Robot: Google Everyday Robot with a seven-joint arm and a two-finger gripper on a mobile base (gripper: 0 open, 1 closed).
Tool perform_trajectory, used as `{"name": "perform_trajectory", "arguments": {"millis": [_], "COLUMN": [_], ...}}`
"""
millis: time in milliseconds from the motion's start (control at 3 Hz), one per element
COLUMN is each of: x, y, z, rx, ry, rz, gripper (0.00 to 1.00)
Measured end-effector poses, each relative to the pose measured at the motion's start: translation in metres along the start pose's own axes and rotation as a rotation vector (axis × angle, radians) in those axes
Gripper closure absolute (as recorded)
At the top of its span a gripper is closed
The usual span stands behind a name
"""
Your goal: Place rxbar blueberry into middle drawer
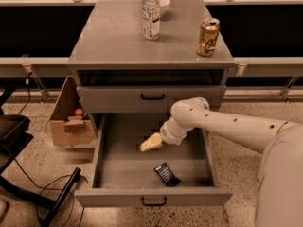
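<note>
1. Gripper (151, 142): pale wedge at the end of the arm, hanging inside the open drawer over the middle of its floor and tipped down toward the left of the view. It holds nothing. Whether it is open or closed cannot be told.
2. Arm (227, 126): white, reaching in from the right over the drawer's right wall. It is the only arm on the rig.
3. Rxbar blueberry (166, 174): dark wrapper, lying flat on the drawer floor.
   - It is near the gripper but clear of it.
   - It sits toward the drawer front and slightly right of the gripper tip.
   - Its long axis runs diagonally, from back-left to front-right.
4. Middle drawer (109, 197): pulled fully out, with the bar the only item seen in it. By judgement the placing is done. Any coming move should lift up and back, away from the bar.
5. Upper drawer (118, 98): shut, directly above.
6. Cabinet top (109, 41): carries a gold can (208, 37) and a clear bottle (151, 14).
7. Cardboard box (64, 126): on the floor, left of the cabinet.
</note>
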State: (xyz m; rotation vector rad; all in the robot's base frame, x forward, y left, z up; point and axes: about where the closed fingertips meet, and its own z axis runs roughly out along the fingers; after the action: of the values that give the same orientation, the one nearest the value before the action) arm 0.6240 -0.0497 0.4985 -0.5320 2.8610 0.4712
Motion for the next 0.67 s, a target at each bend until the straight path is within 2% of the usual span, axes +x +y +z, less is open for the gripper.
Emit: {"name": "perform_trajectory", "arguments": {"millis": [333, 667], "x": [0.0, 0.01], "y": [0.0, -0.005], "z": [0.0, -0.021], "rx": [0.0, -0.075], "ry": [0.0, -0.04], "rz": [0.0, -0.028], "gripper": [0.0, 0.0]}}
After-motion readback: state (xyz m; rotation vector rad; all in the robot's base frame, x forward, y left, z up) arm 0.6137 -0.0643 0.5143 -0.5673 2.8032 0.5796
